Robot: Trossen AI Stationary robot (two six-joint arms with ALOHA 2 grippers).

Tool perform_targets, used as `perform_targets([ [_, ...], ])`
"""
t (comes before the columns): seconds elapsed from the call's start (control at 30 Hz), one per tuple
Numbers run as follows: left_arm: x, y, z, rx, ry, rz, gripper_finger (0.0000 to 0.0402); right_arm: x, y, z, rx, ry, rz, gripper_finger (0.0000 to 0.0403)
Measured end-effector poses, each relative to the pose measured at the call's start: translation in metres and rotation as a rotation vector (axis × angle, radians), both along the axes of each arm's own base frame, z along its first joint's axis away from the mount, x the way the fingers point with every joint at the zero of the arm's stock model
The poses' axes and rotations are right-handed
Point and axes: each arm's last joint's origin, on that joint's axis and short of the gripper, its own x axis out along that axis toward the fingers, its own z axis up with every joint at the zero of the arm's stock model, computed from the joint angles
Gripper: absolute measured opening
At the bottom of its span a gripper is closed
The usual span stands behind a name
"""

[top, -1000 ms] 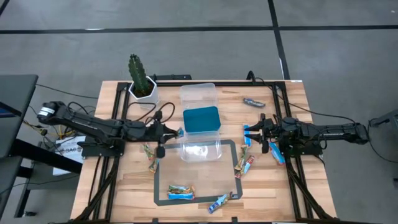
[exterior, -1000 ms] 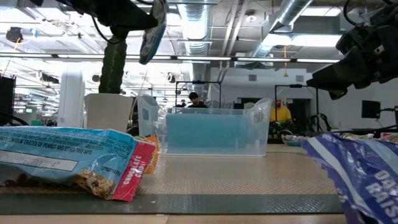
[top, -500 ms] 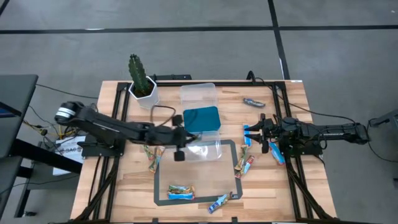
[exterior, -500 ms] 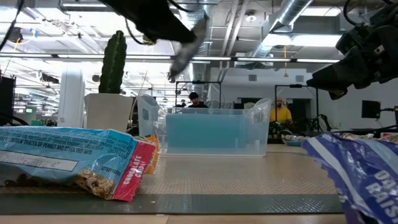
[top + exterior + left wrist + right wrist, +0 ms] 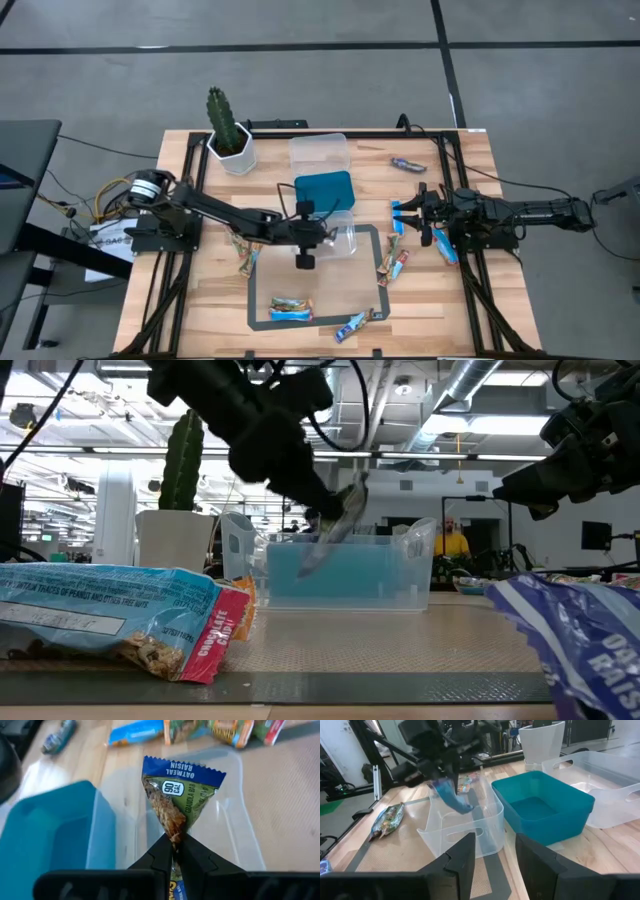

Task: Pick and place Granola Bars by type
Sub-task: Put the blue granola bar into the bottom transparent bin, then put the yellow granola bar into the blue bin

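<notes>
Left gripper (image 5: pixel 333 231): extended from the table's left side over the clear plastic tub (image 5: pixel 347 243) at table centre, fingers (image 5: pixel 162 851) clamped on one oatmeal-raisin granola bar with a blue-and-green foil wrapper (image 5: pixel 176 796). Bar hangs from the fingertips directly above the clear tub's open interior; in the low view it dangles tilted just over the tub's rim.

Potted green cactus in a white pot (image 5: pixel 227 128): one, at the table's rear left.

Tubs, three in a row front to back: second clear plastic tub (image 5: pixel 318 152) at the rear, blue plastic tub (image 5: pixel 323 192) in the middle, and the clear tub under the left gripper at the front.

Loose foil-wrapped granola bars on the table, counted in the high view: one beside the left arm (image 5: pixel 243 253); a stacked pair at the front (image 5: pixel 290 308); one at the front centre (image 5: pixel 352 325); two just right of the taped outline (image 5: pixel 393 264); one dark bar at the rear right (image 5: pixel 407 163); two blue bars beside the right gripper (image 5: pixel 397 216).

Right gripper (image 5: pixel 424 213): one, waiting at the table's right side, fingers spread apart, holding nothing.
</notes>
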Motion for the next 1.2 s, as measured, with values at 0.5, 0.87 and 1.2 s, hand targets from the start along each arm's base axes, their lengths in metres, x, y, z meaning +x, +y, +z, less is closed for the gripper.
perform_targets([
  [0.5, -0.006, 0.001, -0.008, 0.025, 0.097, 0.007, 0.0056, 0.000, 0.000, 0.000, 0.000, 0.000, 0.000, 0.0133],
  [0.87, -0.006, -0.010, -0.004, 0.008, 0.059, -0.015, 0.0080, 0.000, 0.000, 0.000, 0.000, 0.000, 0.000, 0.0133],
  [1.2, -0.026, -0.045, 0.013, 0.005, 0.022, -0.191, 0.0080, 0.000, 0.000, 0.000, 0.000, 0.000, 0.000, 0.0133],
])
